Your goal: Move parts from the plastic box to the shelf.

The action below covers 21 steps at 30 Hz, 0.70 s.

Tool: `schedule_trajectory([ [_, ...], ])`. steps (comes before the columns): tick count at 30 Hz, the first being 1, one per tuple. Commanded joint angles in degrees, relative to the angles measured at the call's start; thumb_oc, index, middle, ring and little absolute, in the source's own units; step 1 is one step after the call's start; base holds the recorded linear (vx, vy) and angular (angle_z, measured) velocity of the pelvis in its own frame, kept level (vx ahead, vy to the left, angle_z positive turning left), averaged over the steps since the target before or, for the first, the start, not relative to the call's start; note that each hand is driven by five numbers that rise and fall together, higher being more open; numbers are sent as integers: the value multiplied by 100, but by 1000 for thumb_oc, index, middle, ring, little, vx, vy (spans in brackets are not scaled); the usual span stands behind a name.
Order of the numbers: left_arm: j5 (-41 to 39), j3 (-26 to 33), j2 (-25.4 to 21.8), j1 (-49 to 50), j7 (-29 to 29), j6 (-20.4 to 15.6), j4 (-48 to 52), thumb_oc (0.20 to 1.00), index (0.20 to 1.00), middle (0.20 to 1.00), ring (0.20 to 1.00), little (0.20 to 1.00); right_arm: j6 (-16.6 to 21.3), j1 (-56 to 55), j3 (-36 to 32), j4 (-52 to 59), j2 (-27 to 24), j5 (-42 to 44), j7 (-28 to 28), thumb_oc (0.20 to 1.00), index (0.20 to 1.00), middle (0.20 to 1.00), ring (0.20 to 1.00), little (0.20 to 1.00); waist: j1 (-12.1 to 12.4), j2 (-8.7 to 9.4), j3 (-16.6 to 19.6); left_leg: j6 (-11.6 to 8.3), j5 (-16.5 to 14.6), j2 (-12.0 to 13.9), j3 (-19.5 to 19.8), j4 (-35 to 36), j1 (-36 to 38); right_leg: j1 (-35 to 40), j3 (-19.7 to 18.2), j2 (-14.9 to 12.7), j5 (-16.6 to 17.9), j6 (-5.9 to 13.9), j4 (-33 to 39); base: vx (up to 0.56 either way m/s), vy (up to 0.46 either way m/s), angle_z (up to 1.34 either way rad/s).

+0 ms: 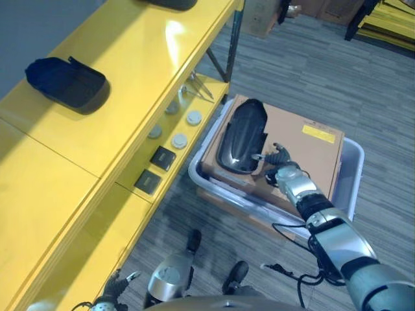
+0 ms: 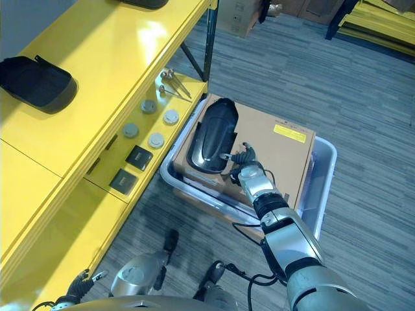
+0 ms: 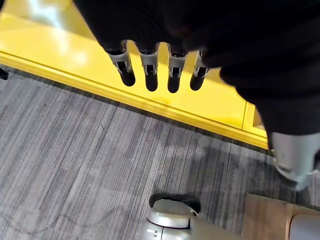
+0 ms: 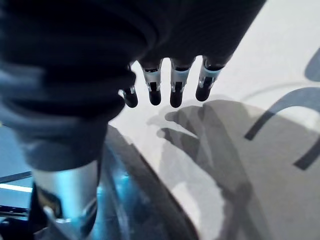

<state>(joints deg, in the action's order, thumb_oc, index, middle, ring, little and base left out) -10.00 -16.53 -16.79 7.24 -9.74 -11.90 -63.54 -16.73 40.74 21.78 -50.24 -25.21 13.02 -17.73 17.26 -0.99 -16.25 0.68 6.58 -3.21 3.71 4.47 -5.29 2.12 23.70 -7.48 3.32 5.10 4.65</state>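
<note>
Black part (image 1: 241, 137) perhaps touches right hand (image 1: 280, 170) fingers.

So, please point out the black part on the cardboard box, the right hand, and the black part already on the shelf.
Black part in box (image 1: 240, 136): left eye view, middle of its glossy shell.
Right hand (image 1: 280, 167): left eye view, back of the hand.
Shelf part (image 1: 65, 81): left eye view, centre of its hollow.

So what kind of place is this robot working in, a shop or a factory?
Probably a warehouse or workshop stockroom: a long yellow metal shelf holds loose parts such as round discs and a black moulded part, a grey plastic box carries a cardboard box, and more cartons stand behind.
</note>
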Motion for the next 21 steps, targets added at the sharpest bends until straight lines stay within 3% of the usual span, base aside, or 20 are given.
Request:
schedule_trajectory([
  [1,-184,-442,-165,-166,-58,-139,-107,1000,1000,1000,1000,1000,-80,272,257,-155,-250,-306,-78,1000,1000,1000,1000,1000,148,17,47,-178,-163,336,-80,-350,-345,-322,-8,-707,314,449,-331,-55,-4,8],
  [6,-304,-516,-221,-287,-91,-242,-90,1000,1000,1000,1000,1000,-147,375,352,-791,-333,-745,-337,1000,1000,1000,1000,1000,214,58,-120,-156,-150,318,-47,-369,-482,-426,-6,-696,354,487,-349,-62,-10,7],
  [13,-418,-604,-291,-456,-92,-263,7,1000,1000,1000,1000,1000,13,605,366,-1066,-426,-558,-469,1000,1000,1000,1000,1000,259,67,-289,-123,-95,267,-5,-329,-651,-560,17,-710,444,536,-326,-60,7,6],
  [14,-419,-602,-292,-456,-101,-265,22,1000,1000,1000,1000,1000,10,628,371,-1044,-434,-545,-469,561,561,561,561,561,261,69,-301,-120,-94,262,-5,-328,-655,-569,21,-716,453,540,-329,-40,10,9],
  [15,-427,-591,-307,-443,-109,-273,50,1000,1000,1000,1000,1000,14,646,377,-993,-455,-560,-434,200,200,200,200,200,263,71,-311,-118,-98,255,-9,-330,-661,-578,22,-725,462,546,-331,-19,16,5],
  [21,-473,-591,-307,-446,-142,-301,92,1000,1000,1000,1000,1000,98,661,396,-916,-485,-457,-375,200,200,200,200,200,233,54,-319,-111,-99,234,-44,-309,-640,-608,12,-751,482,554,-344,0,0,0],
])
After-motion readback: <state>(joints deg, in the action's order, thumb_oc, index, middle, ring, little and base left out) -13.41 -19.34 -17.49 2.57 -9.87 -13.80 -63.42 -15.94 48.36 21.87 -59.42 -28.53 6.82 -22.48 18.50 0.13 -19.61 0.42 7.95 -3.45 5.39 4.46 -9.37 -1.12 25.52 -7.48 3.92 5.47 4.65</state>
